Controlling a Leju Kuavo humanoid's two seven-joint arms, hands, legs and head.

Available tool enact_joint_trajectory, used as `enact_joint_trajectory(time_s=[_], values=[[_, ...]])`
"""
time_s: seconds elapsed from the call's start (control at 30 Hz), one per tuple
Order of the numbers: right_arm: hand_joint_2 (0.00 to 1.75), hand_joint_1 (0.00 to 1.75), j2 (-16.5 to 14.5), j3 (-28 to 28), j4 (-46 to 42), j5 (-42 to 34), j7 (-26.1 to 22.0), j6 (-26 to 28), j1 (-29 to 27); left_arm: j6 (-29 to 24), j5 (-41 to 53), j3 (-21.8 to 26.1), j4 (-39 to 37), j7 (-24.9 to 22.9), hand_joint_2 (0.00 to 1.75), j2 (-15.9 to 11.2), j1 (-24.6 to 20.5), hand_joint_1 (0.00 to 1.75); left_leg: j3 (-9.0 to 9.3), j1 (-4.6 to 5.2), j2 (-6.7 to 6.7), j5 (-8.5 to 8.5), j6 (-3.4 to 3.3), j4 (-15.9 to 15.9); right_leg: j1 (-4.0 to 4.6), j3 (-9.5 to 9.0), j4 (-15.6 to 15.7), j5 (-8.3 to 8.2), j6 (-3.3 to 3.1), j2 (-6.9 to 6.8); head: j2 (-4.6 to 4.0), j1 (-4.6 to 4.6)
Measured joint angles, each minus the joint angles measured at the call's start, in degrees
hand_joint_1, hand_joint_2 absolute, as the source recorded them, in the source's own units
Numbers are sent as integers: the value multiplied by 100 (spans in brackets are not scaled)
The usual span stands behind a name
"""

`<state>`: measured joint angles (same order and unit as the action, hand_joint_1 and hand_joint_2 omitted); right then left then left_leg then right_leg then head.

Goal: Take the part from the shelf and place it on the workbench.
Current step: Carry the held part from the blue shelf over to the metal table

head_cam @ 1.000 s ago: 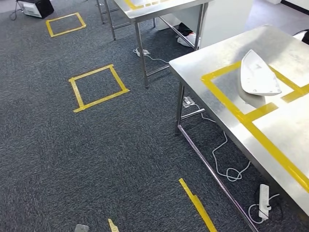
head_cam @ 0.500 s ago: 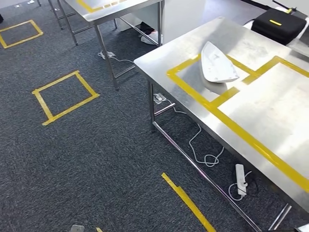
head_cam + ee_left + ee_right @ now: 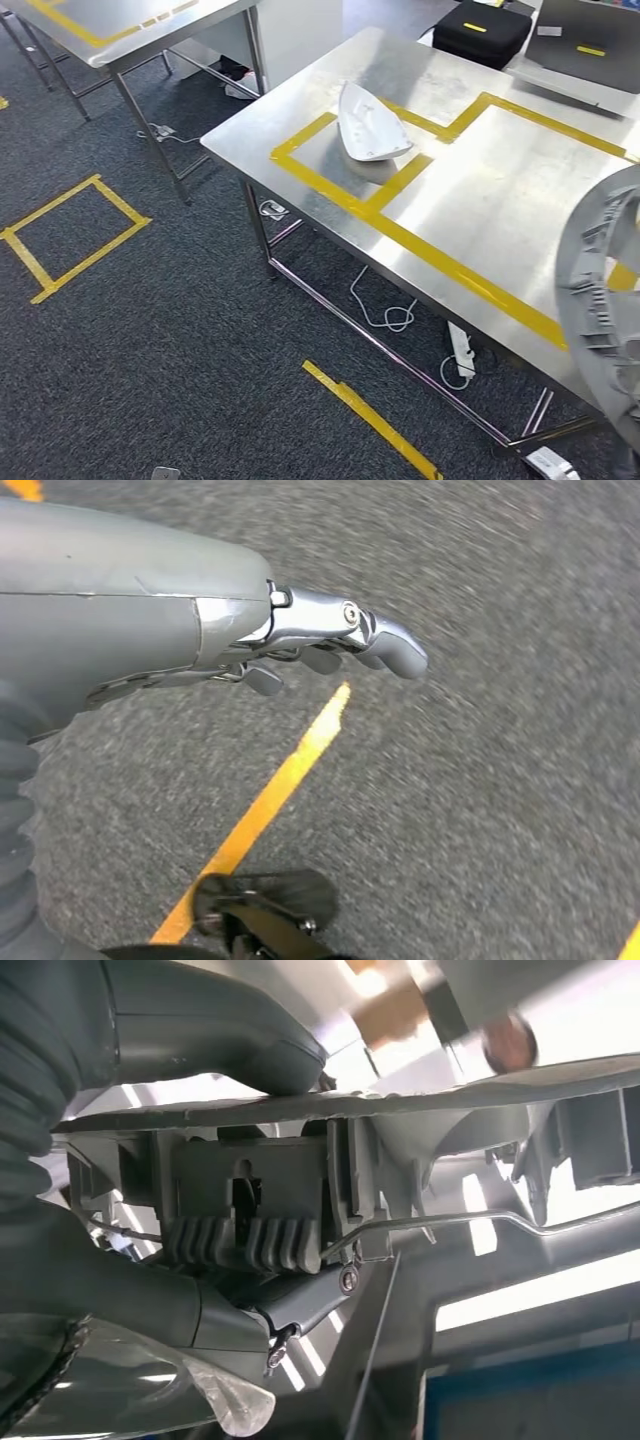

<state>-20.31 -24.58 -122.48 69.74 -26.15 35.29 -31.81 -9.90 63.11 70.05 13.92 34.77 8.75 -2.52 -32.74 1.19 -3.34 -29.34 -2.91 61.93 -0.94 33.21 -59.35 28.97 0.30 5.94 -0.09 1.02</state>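
A large grey ribbed plastic part [image 3: 600, 300] enters the head view at the right edge, hanging over the near edge of the steel workbench [image 3: 483, 210]. In the right wrist view my right hand [image 3: 226, 1190] grips this grey part [image 3: 423, 1100], thumb over its rim and fingers under its ribbed block. A white curved part [image 3: 368, 125] lies on the workbench inside a yellow-taped rectangle. My left hand [image 3: 332, 640] hangs above the dark carpet, fingers stretched out and holding nothing.
A second steel table [image 3: 113, 30] stands at the back left. A black case sits beyond the workbench. Yellow tape squares [image 3: 68, 235] and a strip [image 3: 370, 415] mark the carpet. Cables and power strips [image 3: 460, 350] lie under the workbench.
The camera has swung right, so the workbench has shifted left and fills more of the view. The grey part held by my right hand has come into view at the right edge.
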Motion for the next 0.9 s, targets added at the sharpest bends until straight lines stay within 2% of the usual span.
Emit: enact_joint_trajectory(time_s=[0.03, 0.07, 0.13, 0.17, 0.2, 0.27, 0.3, 0.33, 0.37, 0.4, 0.43, 0.47, 0.5, 0.53, 0.57, 0.63, 0.67, 0.73, 0.77, 0.8, 0.83, 0.87, 0.9], values=[[175, 175, 4, 32, 81, 220, 51, -174, -17, 13, 9, 3, 0, 6, 175, -17, 6, 0, 75, 16, -98, 68, -33, -187, -14, 10, 5, -11, 11, 68, 0, 9], [175, 175, 11, 57, 156, 390, 114, -334, -42, 27, 20, 5, 0, 12, 175, -31, 7, 0, 103, 19, -140, 69, -47, -244, -33, 22, 15, -25, 30, 130, 0, 16], [175, 175, 42, 98, 292, 619, 232, -558, -111, 52, 39, 9, 0, 23, 175, -45, -14, 0, 151, 14, -36, 101, -39, -376, -52, 63, 36, -43, 81, 203, 0, 34], [175, 175, 80, 117, 356, 697, 307, -646, -137, 66, 48, 9, 0, 29, 175, -46, -29, 0, 187, -3, 35, 123, -32, -483, -40, 106, 2, -3, 103, 109, 0, 22], [175, 175, 137, 145, 413, 780, 403, -738, -138, 78, 60, 9, 0, 35, 175, -46, -37, 0, 223, -22, 118, 147, -27, -589, -23, 189, -117, 92, 122, -43, 0, -4], [175, 175, 305, 233, 524, 942, 660, -957, -93, 106, 94, 9, 0, 42, 175, -50, -19, 0, 257, -40, 289, 175, -16, -687, -6, 466, -658, 407, 168, -397, 0, -50], [175, 175, 411, 293, 578, 1005, 810, -1078, -75, 121, 112, 9, 0, 42, 175, -51, -4, 0, 259, -43, 381, 171, -13, -686, -16, 626, -994, 546, 199, -482, -1, -61], [175, 175, 534, 358, 634, 1060, 964, -1202, -68, 136, 130, 9, 0, 41, 175, -52, 6, 0, 262, -46, 468, 162, -5, -682, -28, 738, -1237, 601, 236, -528, 0, -61], [175, 175, 667, 425, 697, 1106, 1115, -1320, -69, 149, 145, 9, 0, 41, 175, -51, 7, 0, 271, -53, 551, 148, 10, -677, -43, 767, -1307, 556, 273, -562, 0, -62], [175, 175, 802, 494, 764, 1150, 1250, -1422, -73, 160, 156, 9, 0, 40, 175, -51, 0, 0, 284, -63, 624, 128, 32, -668, -58, 691, -1161, 413, 307, -600, -1, -63], [175, 175, 932, 562, 827, 1189, 1359, -1501, -74, 168, 166, 9, 0, 41, 175, -52, -7, 0, 302, -77, 693, 98, 60, -648, -71, 507, -810, 201, 338, -674, 0, -65], [175, 175, 1047, 630, 888, 1219, 1437, -1557, -67, 176, 171, 9, 1, 41, 175, -63, -12, 0, 318, -81, 759, 61, 99, -623, -61, 308, -439, 65, 358, -799, -1, -71], [175, 175, 1144, 694, 936, 1244, 1495, -1594, -56, 179, 173, 10, 2, 41, 175, -74, -15, 0, 325, -74, 823, 18, 137, -577, -53, 134, -128, -35, 344, -894, -1, -81], [175, 175, 1229, 761, 977, 1267, 1552, -1620, -45, 183, 180, 10, 2, 41, 175, -86, -20, 0, 331, -61, 876, -17, 169, -535, -40, 28, 57, -68, 305, -951, -1, -82], [175, 175, 1307, 834, 1018, 1295, 1623, -1641, -35, 185, 189, 11, 3, 41, 175, -97, -27, 0, 335, -43, 924, -39, 191, -505, -23, 2, 92, -36, 252, -956, -1, -77], [175, 175, 1464, 979, 1090, 1339, 1805, -1677, -25, 197, 214, 11, 2, 41, 175, -103, -53, 0, 354, -44, 1010, -72, 214, -475, -23, 6, 84, -45, 147, -826, 0, -56], [175, 175, 1546, 1056, 1126, 1354, 1897, -1690, -13, 205, 223, 11, 2, 41, 175, -106, -68, 0, 356, -60, 972, -123, 233, -436, -23, 5, 83, -46, 110, -774, 0, -49], [175, 175, 1701, 1202, 1186, 1363, 2037, -1704, 47, 219, 234, 11, 2, 41, 175, -110, -82, 0, 221, -98, 715, -394, 274, -63, -33, 0, 90, -57, 37, -668, 0, -41], [175, 175, 1772, 1269, 1215, 1365, 2088, -1708, 81, 222, 237, 11, 2, 41, 175, -112, -79, 0, 64, -111, 548, -596, 286, 316, -32, 3, 90, -59, 12, -609, 0, -35], [175, 175, 1832, 1325, 1245, 1366, 2125, -1713, 112, 225, 238, 11, 2, 40, 175, -114, -69, 0, -126, -118, 447, -783, 290, 738, -29, 7, 90, -62, -2, -544, 1, -33], [175, 175, 1885, 1378, 1277, 1367, 2158, -1724, 132, 227, 240, 11, 2, 38, 175, -118, -56, 0, -292, -120, 402, -896, 286, 1087, -25, 8, 90, -64, -9, -469, 1, -33], [175, 175, 1939, 1430, 1310, 1372, 2195, -1742, 147, 232, 245, 11, 2, 37, 175, -122, -47, 0, -382, -119, 384, -890, 271, 1253, -19, 6, 90, -65, -13, -390, 1, -32], [175, 175, 1995, 1484, 1346, 1380, 2242, -1760, 168, 238, 256, 11, 2, 35, 175, -125, -42, 0, -369, -117, 368, -760, 247, 1181, -14, -1, 90, -66, -13, -314, 1, -33]])
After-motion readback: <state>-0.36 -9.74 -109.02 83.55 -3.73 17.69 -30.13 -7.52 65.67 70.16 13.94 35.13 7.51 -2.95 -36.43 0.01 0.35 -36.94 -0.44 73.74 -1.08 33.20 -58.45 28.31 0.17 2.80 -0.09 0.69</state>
